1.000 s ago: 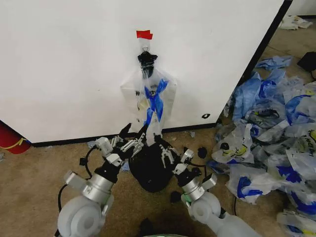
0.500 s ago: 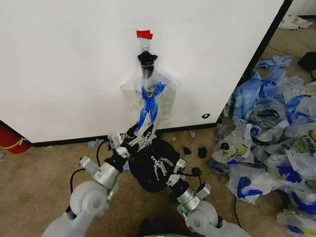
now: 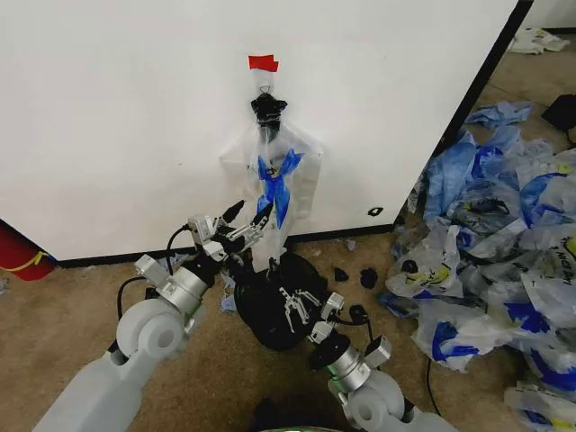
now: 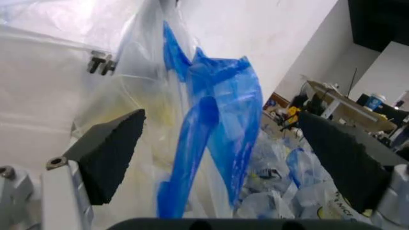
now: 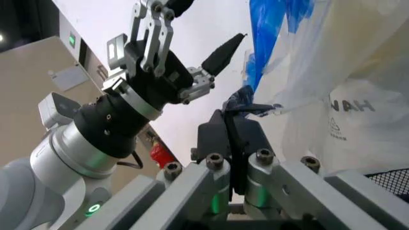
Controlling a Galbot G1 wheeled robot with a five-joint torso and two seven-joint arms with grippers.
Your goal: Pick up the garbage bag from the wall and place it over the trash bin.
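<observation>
On the white wall [image 3: 117, 117], a bunch of smiley bags [image 3: 292, 175] hangs from a hook [image 3: 264, 88] under red tape [image 3: 263, 62]. One translucent garbage bag [image 3: 273, 252] [image 5: 357, 110] trails from the bunch down to the black trash bin [image 3: 261, 315] on the floor. My left gripper [image 3: 241, 225] [image 4: 223, 158] is open, its black pads [image 4: 112, 153] on either side of the blue-patched plastic [image 4: 217, 110] low on the bunch. Over the bin, my right gripper [image 3: 295, 308] [image 5: 230, 139] is shut, pinching a crumpled edge of the bag at its tips. The left gripper [image 5: 185, 48] shows beyond it.
A big heap of loose blue-and-white bags [image 3: 504, 252] covers the floor to the right. Black scraps [image 3: 364, 274] lie between the heap and the bin. A red object [image 3: 18, 252] sits at the wall's base on the left. The wall's black edge [image 3: 477, 90] slants away at the right.
My left gripper has shifted a little at the lower part of the hanging bags. My right gripper has drawn back toward me over the bin.
</observation>
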